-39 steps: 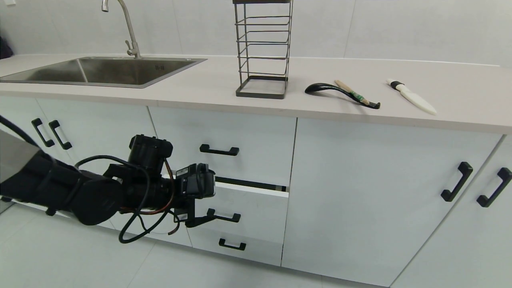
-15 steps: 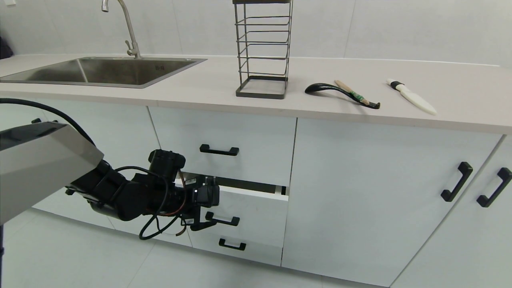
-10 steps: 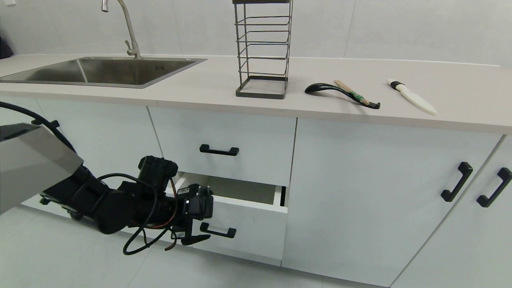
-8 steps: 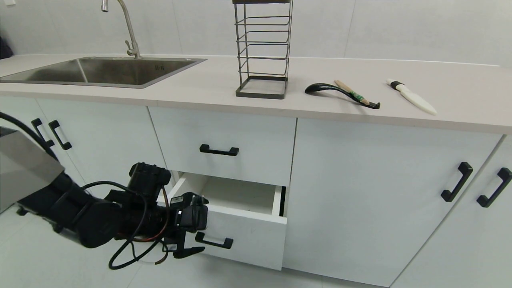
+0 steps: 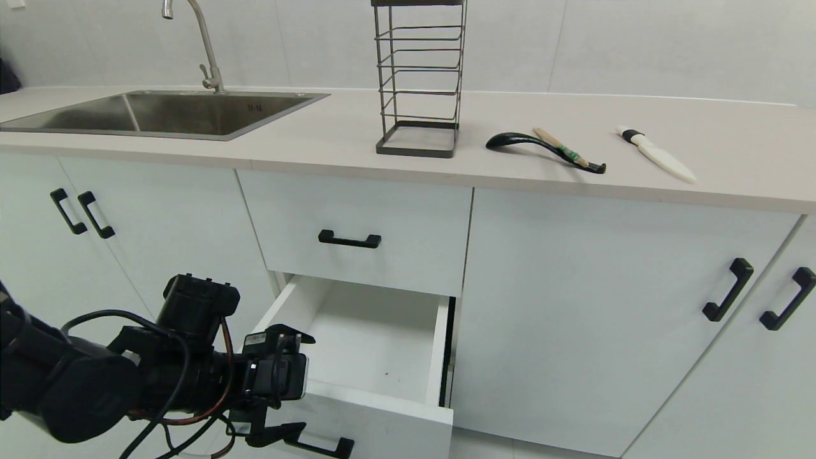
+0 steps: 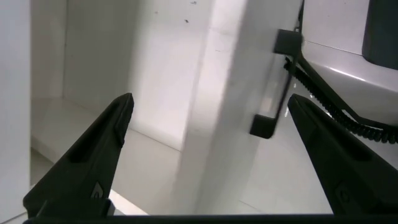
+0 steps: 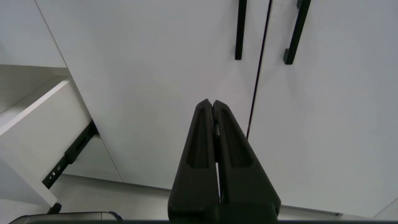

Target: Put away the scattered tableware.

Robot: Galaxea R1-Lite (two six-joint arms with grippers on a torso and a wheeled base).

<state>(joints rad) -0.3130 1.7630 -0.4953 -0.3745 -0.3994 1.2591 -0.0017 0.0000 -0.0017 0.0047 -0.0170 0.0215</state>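
Holds left fingers [image 6: 93, 155] spread wide beside the black handle [image 5: 320, 447] of the open white drawer [image 5: 373, 331], gripping nothing; presses right fingers [image 7: 205, 143] together, empty. Leaves black ladle [image 5: 510, 139] and white knife [image 5: 660, 157] on pale worktop [image 5: 319, 146]. May drag the drawer off its runners if pulled further.

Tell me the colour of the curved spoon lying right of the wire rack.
Black; the spoon shows best in the head view.
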